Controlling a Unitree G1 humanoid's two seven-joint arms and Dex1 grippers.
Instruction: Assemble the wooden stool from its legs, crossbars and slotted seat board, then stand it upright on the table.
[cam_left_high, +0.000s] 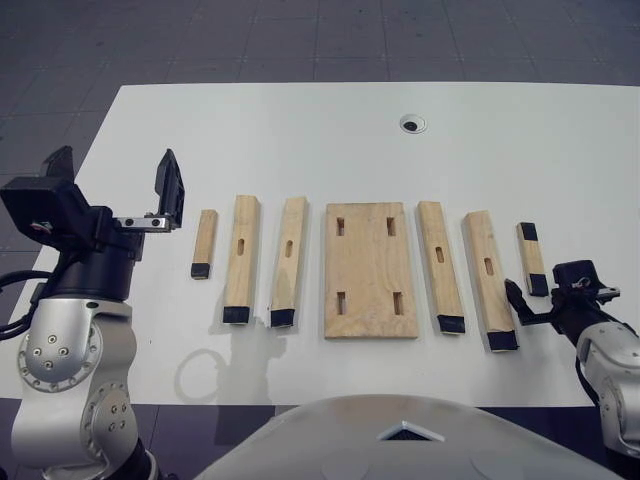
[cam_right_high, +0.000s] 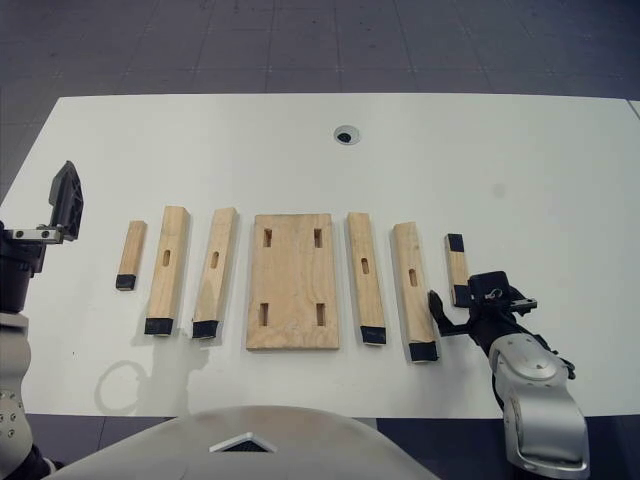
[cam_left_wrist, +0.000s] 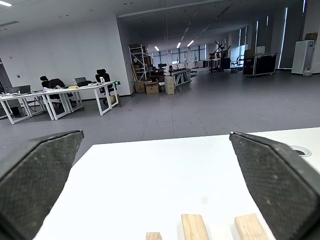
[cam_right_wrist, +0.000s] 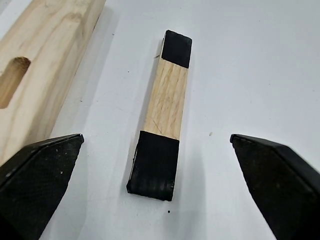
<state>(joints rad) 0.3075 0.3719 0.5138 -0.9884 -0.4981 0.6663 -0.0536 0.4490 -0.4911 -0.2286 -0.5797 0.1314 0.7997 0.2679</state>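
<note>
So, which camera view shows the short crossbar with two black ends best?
The right wrist view: the short crossbar lies close and whole, both black ends plain. The eye views show it small, at the row's right end.

Grey floor, white wall, desks with chairs, shelving, ceiling strip lights

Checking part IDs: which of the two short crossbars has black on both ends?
The right-hand crossbar, at the row's right end by the right gripper. The left-hand crossbar is black only at its near end.
</note>
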